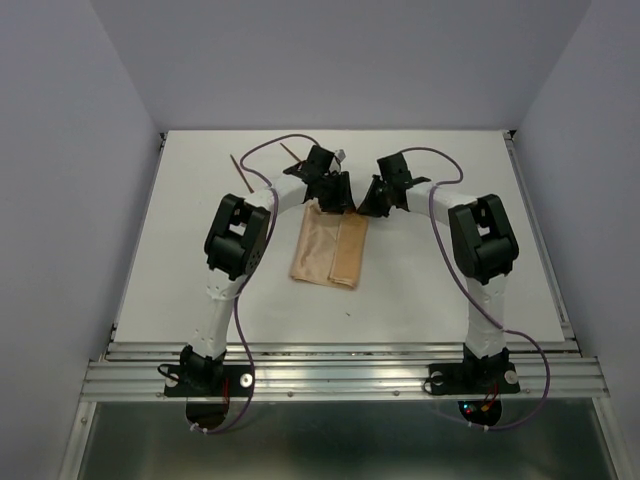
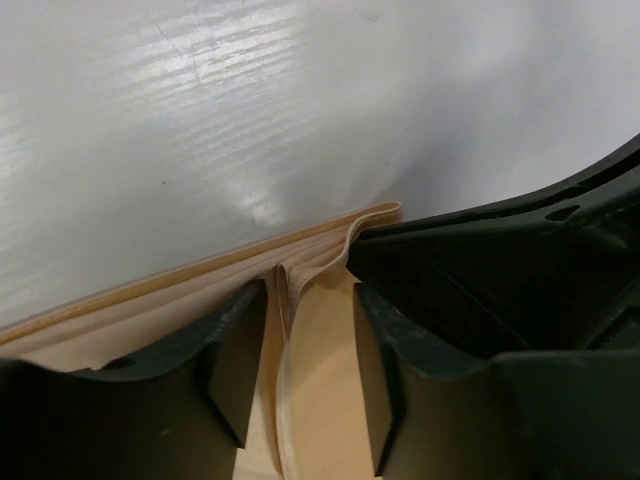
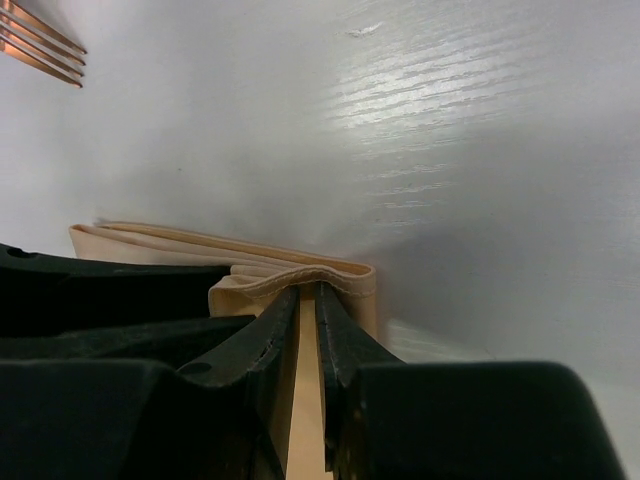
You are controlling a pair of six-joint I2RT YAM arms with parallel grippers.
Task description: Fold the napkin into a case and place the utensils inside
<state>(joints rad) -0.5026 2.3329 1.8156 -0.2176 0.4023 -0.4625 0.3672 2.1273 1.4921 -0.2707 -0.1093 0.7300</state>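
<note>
Left gripper (image 2: pixel 308 365): jaws spread wide, straddling a raised fold of the napkin (image 2: pixel 160 300), no squeeze on it.
Right gripper (image 3: pixel 307 335): pinched tight on the napkin's top layer at its far edge.
Napkin: folded oblong, flat on the table (image 1: pixel 430 290), between both arms.
Utensils (image 1: pixel 240 172): behind the napkin and to its left, one of them close to it.

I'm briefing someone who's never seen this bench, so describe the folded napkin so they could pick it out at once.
Look at the white table from above: near its middle, its far edge at the left end effector and right end effector, lies the napkin. It is a flat, folded tan oblong, broad and soft, unlike the two thin reddish-brown utensils farther back on the left.
</note>
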